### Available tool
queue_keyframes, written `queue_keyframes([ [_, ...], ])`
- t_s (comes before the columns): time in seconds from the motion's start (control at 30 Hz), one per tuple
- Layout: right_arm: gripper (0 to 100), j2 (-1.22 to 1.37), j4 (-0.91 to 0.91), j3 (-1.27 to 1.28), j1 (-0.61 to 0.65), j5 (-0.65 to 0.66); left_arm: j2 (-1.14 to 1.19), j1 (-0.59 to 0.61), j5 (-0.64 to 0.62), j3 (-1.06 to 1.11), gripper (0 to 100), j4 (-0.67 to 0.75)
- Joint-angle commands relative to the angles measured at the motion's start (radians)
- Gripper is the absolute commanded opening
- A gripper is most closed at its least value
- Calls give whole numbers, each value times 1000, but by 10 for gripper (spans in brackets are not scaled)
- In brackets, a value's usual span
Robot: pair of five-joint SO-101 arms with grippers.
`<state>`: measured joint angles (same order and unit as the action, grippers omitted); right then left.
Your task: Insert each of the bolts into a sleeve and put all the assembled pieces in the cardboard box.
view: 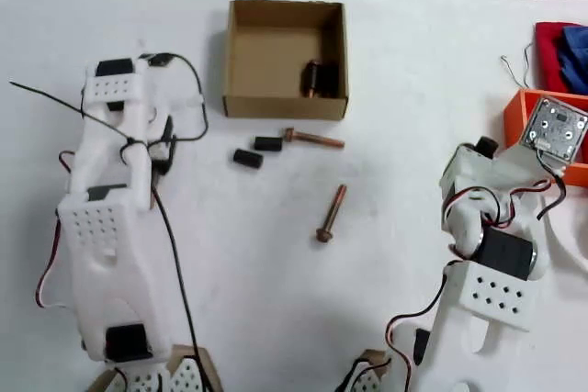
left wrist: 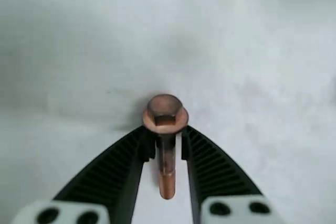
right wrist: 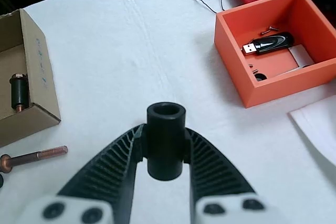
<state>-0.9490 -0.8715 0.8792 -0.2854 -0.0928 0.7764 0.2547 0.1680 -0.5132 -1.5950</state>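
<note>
Your left gripper (left wrist: 167, 142) is pinching a copper bolt (left wrist: 166, 116) by its shank, just under the head, and holding it over the white desk (left wrist: 79, 51). Your right gripper (right wrist: 165, 148) is pinching a black sleeve (right wrist: 165, 124) around its middle, with its open bore showing at the top. One assembled piece (view: 315, 78) is already lying inside the cardboard box (view: 285, 106), against one side wall. Just in front of the box, two loose sleeves (view: 247, 159) and two loose bolts (view: 332, 213) are lying on the desk. The arms are sitting well apart, one on each side of the box, so mating the held parts looks like the step in hand. The risk is misalignment. If the bolt tip is meeting the sleeve's rim rather than its bore, the push could twist either part in its narrow grip. It could also knock that part loose onto the desk.
</note>
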Motion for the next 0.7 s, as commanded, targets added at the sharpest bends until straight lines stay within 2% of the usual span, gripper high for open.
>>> queue_keyframes([
  [0.0,20,-30,-2,-11,8,0,-21,-6,5,-33,124,15],
  [0.47,20,-30,-2,-11,8,0,12,-5,3,-31,122,110],
  [0.6,20,-30,-2,-11,7,0,12,-5,3,-31,18,107],
  [0.67,20,-30,-2,-11,7,0,9,-6,3,-31,33,106],
])
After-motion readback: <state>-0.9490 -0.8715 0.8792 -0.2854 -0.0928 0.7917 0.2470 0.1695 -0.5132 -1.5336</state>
